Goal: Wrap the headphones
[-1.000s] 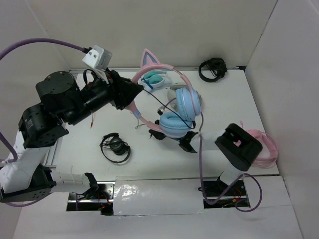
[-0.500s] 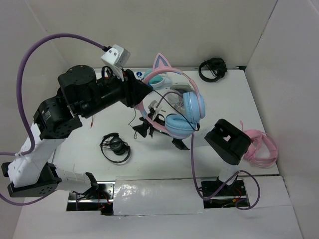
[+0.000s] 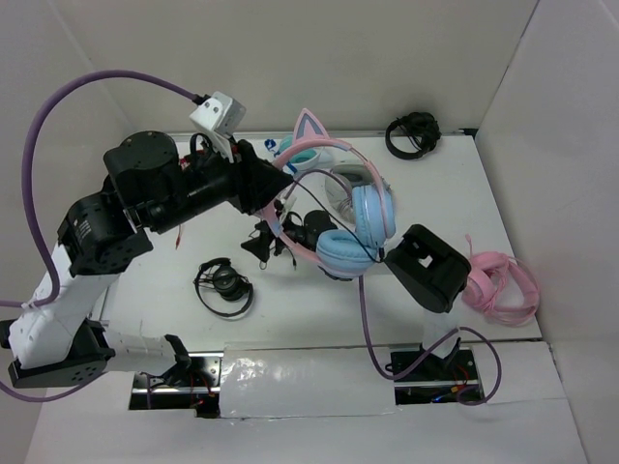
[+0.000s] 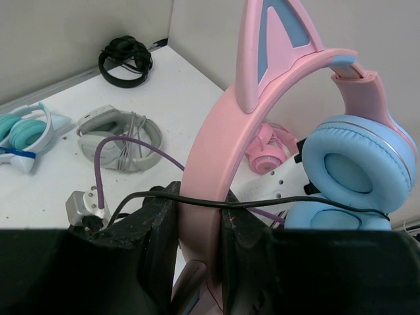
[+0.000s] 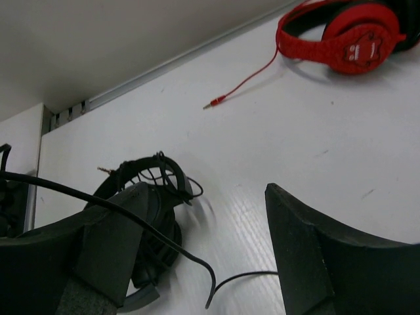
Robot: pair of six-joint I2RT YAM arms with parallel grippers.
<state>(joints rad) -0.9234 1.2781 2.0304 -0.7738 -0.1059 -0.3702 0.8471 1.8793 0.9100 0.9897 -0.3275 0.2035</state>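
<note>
Centre frame: left gripper (image 4: 200, 230) jaws clenched on pink headband (image 4: 216, 131) of headphones (image 3: 371, 213). Right gripper (image 5: 210, 246) jaws spread; black cable (image 5: 46, 186) apparently draped across one finger.

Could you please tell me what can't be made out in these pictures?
Top view: the right gripper, partly hidden under the pink headband.
Left wrist view: the lower band of the headphones, buried in the left gripper.
Right wrist view: the red headphones, cut off by the top edge.

The white surface (image 3: 455, 193) carries small black headphones (image 3: 224, 285) near left, a black pair (image 3: 411, 133) far right, and pink headphones (image 3: 501, 293) right.
</note>
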